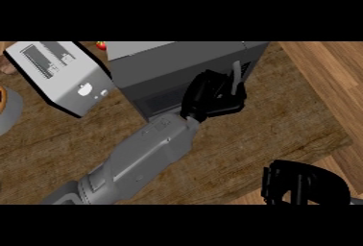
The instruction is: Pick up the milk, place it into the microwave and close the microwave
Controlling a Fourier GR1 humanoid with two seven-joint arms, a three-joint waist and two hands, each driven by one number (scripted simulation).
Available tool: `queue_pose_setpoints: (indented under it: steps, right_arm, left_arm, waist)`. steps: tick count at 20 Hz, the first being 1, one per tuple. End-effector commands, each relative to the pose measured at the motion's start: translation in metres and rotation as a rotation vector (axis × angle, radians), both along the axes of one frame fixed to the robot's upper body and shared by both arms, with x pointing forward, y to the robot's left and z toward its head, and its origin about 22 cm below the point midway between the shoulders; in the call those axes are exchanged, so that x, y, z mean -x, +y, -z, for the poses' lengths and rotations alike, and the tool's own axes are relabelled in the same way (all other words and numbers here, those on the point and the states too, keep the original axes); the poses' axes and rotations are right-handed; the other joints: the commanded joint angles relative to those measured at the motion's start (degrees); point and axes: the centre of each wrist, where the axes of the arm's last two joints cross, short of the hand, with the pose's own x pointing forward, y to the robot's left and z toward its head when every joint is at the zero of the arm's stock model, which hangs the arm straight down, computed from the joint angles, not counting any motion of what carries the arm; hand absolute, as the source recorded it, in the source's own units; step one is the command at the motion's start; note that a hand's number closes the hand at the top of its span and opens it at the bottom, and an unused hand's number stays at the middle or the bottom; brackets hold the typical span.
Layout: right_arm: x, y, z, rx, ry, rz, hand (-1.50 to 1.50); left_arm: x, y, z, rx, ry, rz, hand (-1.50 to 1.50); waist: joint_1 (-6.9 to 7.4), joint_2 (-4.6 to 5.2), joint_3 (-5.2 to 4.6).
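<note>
Where the desk (284, 129) meets the left edge, part of a grey plate (6, 113) with something orange on it shows, cut off by the frame. Right of it: grey toaster (67, 79), black sides, slots up, set at an angle. Small red item (101, 46) just behind the toaster's far corner, too small to identify.

Centre top: microwave (177, 60), grey top, dark front facing down-right, just beside the toaster. Door looks flush with the body. Milk doesn't show anywhere in this view, so can't tell where it sits.

Left forearm (142, 158) comes in from the lower left and runs diagonally up to the microwave front. Left hand (211, 98) lies against the right part of the door, fingers bent by the handle, holding nothing. Thin grey handle (235, 76) sticks out just past the fingertips, touching or nearly so; can't tell which.

Lower right: right hand (297, 185) rests near the bottom edge, well apart from the microwave, fingers relaxed and curled downward, holding nothing.
</note>
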Motion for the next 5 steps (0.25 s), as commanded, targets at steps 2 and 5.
queue_pose_setpoints:
  steps: [2, 5]
  right_arm:
    - [0.017, 0.011, 0.002, -0.021, 0.005, 0.008, 1.50]
    - [0.024, 0.014, 0.000, -0.025, -0.011, 0.014, 1.50]
  left_arm:
    - [-0.016, 0.051, 0.046, 0.031, 0.169, -0.190, 1.50]
    - [-0.016, 0.060, 0.053, 0.025, 0.166, -0.184, 1.50]
  waist:
    - [2.09, 0.47, -0.47]
    - [2.40, 0.50, -0.41]
